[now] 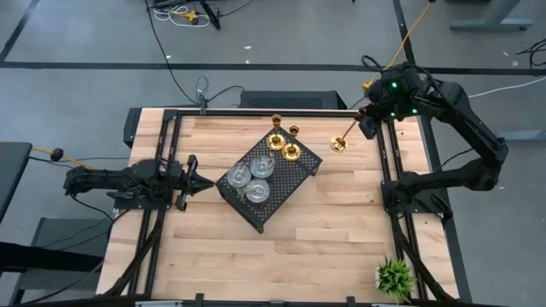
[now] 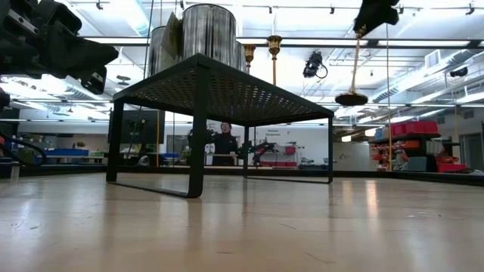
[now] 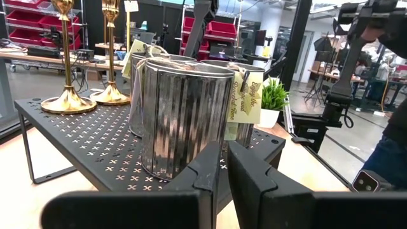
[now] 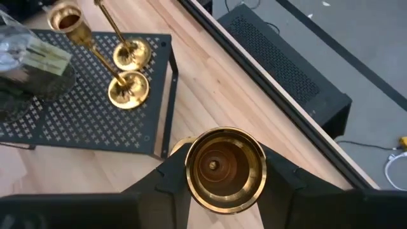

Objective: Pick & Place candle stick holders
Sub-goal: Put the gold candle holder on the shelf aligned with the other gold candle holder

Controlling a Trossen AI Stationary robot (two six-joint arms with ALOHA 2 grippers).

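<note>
Two gold candle stick holders (image 1: 277, 141) (image 1: 292, 152) stand on their round bases at the far corner of the black perforated tray (image 1: 286, 192). Three squat silver holders (image 1: 237, 179) (image 1: 262, 166) (image 1: 256, 193) stand on the tray's middle. My right gripper (image 1: 368, 119) is shut on the third gold holder (image 1: 341, 141), right of the tray and high above the table. My left gripper (image 1: 203, 182) is shut and empty, level, just left of the tray, pointing at the silver holders (image 3: 184, 114). My right gripper pinches the gold holder's candle cup (image 4: 224, 166), at the top of its stem, between its two fingers (image 4: 166, 181), one on each side. The fingers come from above. The holder hangs below them slightly tilted, its stem (image 2: 355, 64) and round base (image 2: 352, 98) lifted clear of the table.
A small green plant (image 1: 394, 275) stands at the table's near right corner. Black rails (image 1: 388, 162) run along the table's left, right and far sides. Bare wood (image 1: 341, 230) lies near and right of the tray. A person (image 2: 224, 143) stands far behind the table.
</note>
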